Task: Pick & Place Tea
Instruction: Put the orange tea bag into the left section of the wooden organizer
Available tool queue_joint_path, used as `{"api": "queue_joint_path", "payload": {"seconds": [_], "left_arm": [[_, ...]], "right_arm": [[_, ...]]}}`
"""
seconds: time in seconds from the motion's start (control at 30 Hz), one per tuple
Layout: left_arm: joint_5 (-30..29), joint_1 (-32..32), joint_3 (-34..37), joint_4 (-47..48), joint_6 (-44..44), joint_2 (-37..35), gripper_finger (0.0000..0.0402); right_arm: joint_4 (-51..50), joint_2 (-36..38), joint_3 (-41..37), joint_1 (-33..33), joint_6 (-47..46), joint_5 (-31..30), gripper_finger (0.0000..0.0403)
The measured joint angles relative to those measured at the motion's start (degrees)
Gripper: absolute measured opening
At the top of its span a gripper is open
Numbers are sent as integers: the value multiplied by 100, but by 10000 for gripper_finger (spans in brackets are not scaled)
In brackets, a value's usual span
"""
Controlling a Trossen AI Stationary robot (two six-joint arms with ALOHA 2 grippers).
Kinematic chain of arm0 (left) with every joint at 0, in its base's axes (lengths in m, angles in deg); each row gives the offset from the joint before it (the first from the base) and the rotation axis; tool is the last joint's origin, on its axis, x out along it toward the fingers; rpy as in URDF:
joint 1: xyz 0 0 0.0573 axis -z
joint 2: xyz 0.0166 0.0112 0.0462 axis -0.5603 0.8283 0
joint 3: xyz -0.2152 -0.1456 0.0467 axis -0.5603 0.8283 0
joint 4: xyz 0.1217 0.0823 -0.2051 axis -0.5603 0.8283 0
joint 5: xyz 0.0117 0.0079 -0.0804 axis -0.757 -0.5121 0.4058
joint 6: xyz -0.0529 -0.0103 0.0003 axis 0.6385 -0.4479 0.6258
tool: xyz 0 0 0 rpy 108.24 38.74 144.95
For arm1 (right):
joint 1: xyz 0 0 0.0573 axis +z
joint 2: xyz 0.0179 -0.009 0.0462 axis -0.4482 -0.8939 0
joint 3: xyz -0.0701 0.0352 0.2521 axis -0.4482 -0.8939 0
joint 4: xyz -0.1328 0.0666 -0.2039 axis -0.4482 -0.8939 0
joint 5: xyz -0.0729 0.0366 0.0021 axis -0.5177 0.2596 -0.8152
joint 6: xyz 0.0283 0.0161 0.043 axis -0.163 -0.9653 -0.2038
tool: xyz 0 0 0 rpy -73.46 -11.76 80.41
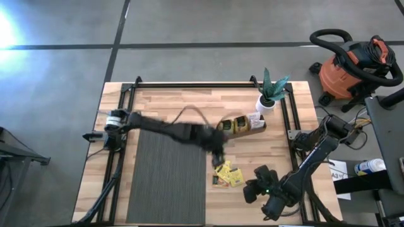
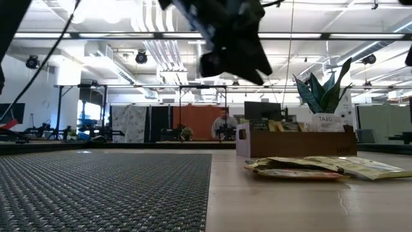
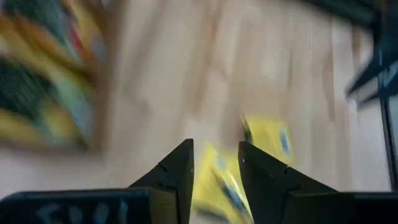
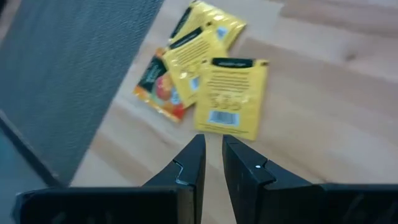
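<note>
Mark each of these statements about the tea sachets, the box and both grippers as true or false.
1. A pile of sachets lies on the bare wood beside the dark mat. True.
2. The left gripper hangs over the potted plant. False: it is between the brown box and the pile, above the wood.
3. The left gripper's fingers stand apart with nothing clamped between them. True.
4. The right gripper holds a yellow sachet. False: its fingers are nearly together and empty, pointing at the pile.
5. The potted plant stands at the end of the brown box. True.
6. Every sachet in the pile is yellow. False: one orange sachet lies among them.
</note>
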Motion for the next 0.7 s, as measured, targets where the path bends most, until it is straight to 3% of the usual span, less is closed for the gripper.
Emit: {"api": "queue_joint_path", "payload": {"seconds": [0.23, 0.4, 0.57, 0.7], "left_arm": [[-680, 1207, 1271, -566, 1884, -279, 119], [-939, 1592, 2196, -1457, 3293, -379, 119], [-915, 1670, 3090, -2964, 4231, -415, 119], [-833, 1668, 3565, -3799, 4716, -403, 119]], "right_arm": [[2073, 3, -657, -372, 628, 295, 54], [3803, -130, -1036, -768, 1615, 576, 54], [3846, -285, -1088, -1080, 1725, 641, 54], [3925, -444, -1071, -1322, 1978, 1308, 54]]}}
